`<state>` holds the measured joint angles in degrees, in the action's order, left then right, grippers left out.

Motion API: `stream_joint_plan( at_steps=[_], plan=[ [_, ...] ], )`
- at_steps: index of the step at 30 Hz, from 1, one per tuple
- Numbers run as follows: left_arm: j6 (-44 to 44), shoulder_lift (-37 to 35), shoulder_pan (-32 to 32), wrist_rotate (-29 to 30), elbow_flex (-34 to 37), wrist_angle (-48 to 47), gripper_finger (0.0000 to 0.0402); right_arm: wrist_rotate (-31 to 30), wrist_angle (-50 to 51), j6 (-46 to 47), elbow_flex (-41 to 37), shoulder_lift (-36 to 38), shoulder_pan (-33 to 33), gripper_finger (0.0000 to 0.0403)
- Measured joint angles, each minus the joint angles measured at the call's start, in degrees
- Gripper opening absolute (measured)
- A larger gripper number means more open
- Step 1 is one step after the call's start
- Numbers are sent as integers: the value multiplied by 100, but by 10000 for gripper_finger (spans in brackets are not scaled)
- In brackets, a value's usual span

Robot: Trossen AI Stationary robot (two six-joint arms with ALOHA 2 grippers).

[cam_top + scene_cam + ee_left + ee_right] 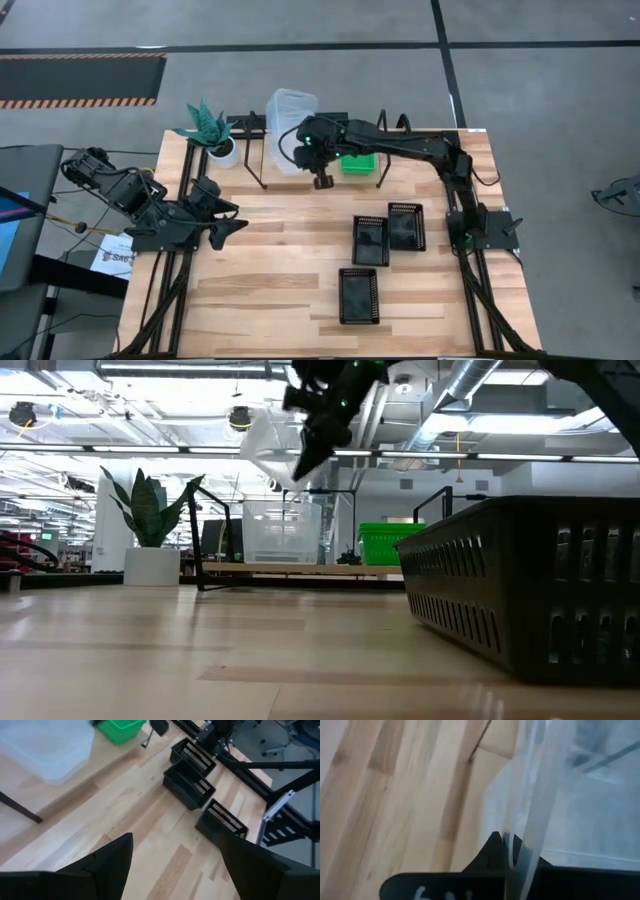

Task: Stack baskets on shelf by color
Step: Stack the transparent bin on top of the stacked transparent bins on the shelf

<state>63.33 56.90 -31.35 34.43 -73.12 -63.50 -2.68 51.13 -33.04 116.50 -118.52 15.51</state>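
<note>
Holding a clear basket [272, 452] pinched by one thin wall, the right gripper [512, 851] hangs above the shelf [255, 160] at the far side of the table [280, 260]. The right wrist view shows the translucent rim clamped between the closed fingers, so the basket tilts from that single edge. It hovers over another clear basket [282, 532] already on the shelf, probably because like colours belong together and it is being lined up to nest there. To the right of that clear basket, green baskets [356, 161] sit on the shelf, so that colour looks sorted already. Three black baskets [370, 240] lie on the table, nearer than the shelf and toward the right, apparently left for last. The left gripper [175, 865] waits at the table's left edge, its jaws spread wide and empty, well apart from the shelf.
</note>
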Motion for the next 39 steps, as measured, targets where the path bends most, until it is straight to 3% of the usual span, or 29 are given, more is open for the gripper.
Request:
stream_joint_plan(
  at_steps=[25,39],
  plan=[
    [-68,9,249,348,0,-53,283,367,-37,-605,-6,-387,682,16],
    [2,9,269,310,0,-51,283,297,-245,-950,-10,-459,700,57]
  ],
)
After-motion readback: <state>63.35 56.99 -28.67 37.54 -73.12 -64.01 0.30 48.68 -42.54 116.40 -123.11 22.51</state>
